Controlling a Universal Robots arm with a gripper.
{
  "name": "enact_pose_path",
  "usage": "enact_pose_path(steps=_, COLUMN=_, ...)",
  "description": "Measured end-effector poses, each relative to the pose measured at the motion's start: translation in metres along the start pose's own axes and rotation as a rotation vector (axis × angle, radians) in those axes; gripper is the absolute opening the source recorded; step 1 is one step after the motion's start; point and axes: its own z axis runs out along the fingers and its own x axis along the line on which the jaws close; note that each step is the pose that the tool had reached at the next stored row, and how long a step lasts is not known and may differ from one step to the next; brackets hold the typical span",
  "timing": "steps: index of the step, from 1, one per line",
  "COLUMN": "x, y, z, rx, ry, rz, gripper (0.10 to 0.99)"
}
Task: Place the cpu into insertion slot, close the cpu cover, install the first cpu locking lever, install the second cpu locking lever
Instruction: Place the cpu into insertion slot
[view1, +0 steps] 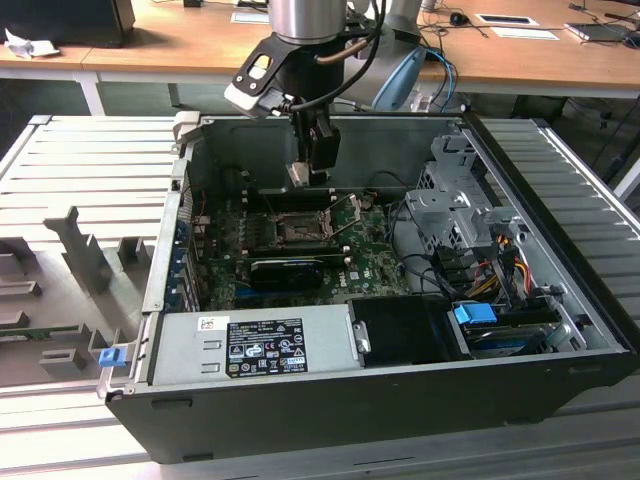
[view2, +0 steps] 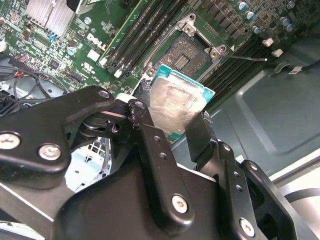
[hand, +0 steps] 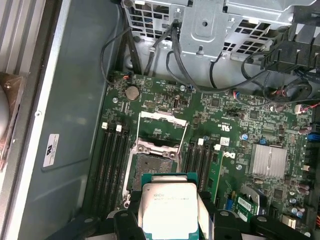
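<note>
Gripper is clamped on the cpu by its edges, silver face toward the cam in the first wrist view. It hangs above the insertion slot, apart from it, dark pin-field bare. The cpu cover is swung open beside the slot. The open PC case sits on a grey ribbed metal bench — wooden desks w/ papers behind.
</note>
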Motion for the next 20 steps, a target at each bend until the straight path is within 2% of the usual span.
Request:
enact_pose_path(steps=4, x=0.0009, y=-0.0006, z=0.0028, rx=0.0, ry=-0.0037, rz=0.042, gripper=0.525)
enact_pose_path(steps=6, x=0.0023, y=-0.0008, z=0.0072, rx=0.001, ry=-0.0045, rz=0.056, gripper=0.525)
enact_pose_path(steps=8, x=0.0024, y=-0.0012, z=0.011, rx=0.002, ry=-0.0047, rz=0.06, gripper=0.525)
enact_pose_path(steps=17, x=0.0023, y=-0.0018, z=0.0175, rx=0.005, ry=-0.0047, rz=0.063, gripper=0.525)
enact_pose_path(steps=20, x=0.0022, y=-0.0025, z=0.0243, rx=0.006, ry=-0.005, rz=0.069, gripper=0.525)
